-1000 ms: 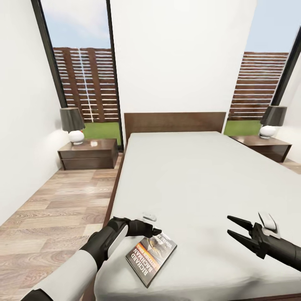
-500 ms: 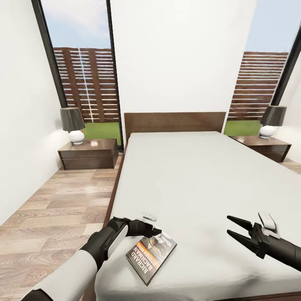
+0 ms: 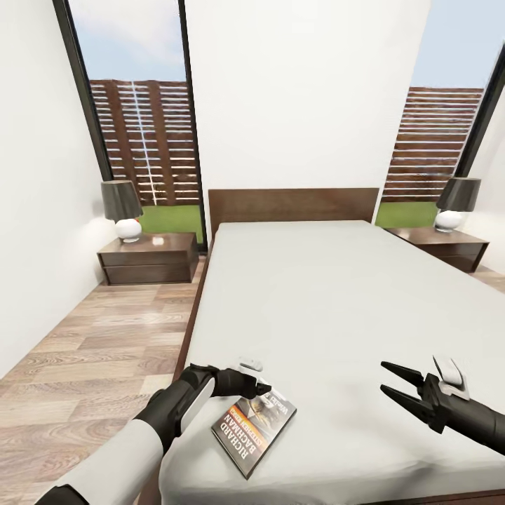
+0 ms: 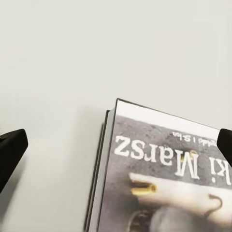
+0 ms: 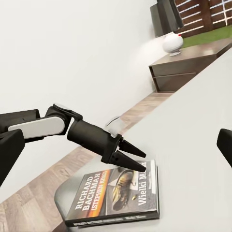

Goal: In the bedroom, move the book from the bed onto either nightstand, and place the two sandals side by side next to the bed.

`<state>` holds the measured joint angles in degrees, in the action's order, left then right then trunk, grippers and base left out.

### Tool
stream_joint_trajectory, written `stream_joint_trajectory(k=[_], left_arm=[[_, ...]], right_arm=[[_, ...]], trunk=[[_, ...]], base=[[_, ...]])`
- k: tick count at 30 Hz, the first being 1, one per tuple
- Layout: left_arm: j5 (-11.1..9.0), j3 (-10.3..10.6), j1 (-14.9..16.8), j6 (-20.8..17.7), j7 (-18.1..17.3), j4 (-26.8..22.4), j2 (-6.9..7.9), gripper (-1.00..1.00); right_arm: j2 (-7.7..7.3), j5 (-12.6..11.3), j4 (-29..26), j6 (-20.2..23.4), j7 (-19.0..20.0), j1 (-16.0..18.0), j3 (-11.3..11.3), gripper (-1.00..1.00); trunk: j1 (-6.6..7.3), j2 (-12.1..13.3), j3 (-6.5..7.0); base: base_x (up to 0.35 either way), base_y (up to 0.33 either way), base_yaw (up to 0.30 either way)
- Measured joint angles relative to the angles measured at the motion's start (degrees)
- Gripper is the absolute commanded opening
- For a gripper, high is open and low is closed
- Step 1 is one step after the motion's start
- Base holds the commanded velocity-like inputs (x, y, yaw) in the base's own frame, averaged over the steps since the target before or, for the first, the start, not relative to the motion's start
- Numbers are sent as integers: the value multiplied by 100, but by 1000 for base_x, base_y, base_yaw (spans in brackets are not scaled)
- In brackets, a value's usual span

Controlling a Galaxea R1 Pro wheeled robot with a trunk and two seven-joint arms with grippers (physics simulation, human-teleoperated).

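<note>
Bedroom, head cam looking up the bed toward the headboard. Pale grey mattress, dark brown frame.

Book lying flat, cover up, on mattress near foot end, close to robot's-left edge. Grey pictured cover, orange band, white lettering "Richard Bachman". Same book in left wrist cam and right wrist cam, flat on mattress.

L gripper just over book's far corner, arm coming in from the left edge of bed. In right wrist cam fingers spread in a narrow V, pointing at the cover, nothing between them. Left wrist cam: both finger tips at frame edges w/ book corner between, well apart. Contact w/ cover: can't tell.

R gripper above mattress on robot's-right side, well apart from book. Fingers spread wide, holding nothing.

Small white piece at L gripper is part of the gripper.

Left nightstand beside bed head, two drawer fronts, lamp w/ dark shade + white base on top, by the window. Right nightstand on other side w/ matching lamp. Slatted fence + grass outside. Wood-plank floor along left side of bed
</note>
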<state>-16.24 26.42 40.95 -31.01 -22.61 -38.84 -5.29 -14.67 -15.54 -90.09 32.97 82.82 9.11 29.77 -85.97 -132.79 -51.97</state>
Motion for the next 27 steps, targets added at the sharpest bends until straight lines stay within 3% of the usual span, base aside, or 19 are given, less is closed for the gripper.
stream_joint_trajectory(k=[27], left_arm=[[-7,9,0,25,-4,5,-1,100]], right_arm=[[0,1,0,0,0,0,-8,100]], trunk=[[0,0,0]], base=[[-20,0,0]])
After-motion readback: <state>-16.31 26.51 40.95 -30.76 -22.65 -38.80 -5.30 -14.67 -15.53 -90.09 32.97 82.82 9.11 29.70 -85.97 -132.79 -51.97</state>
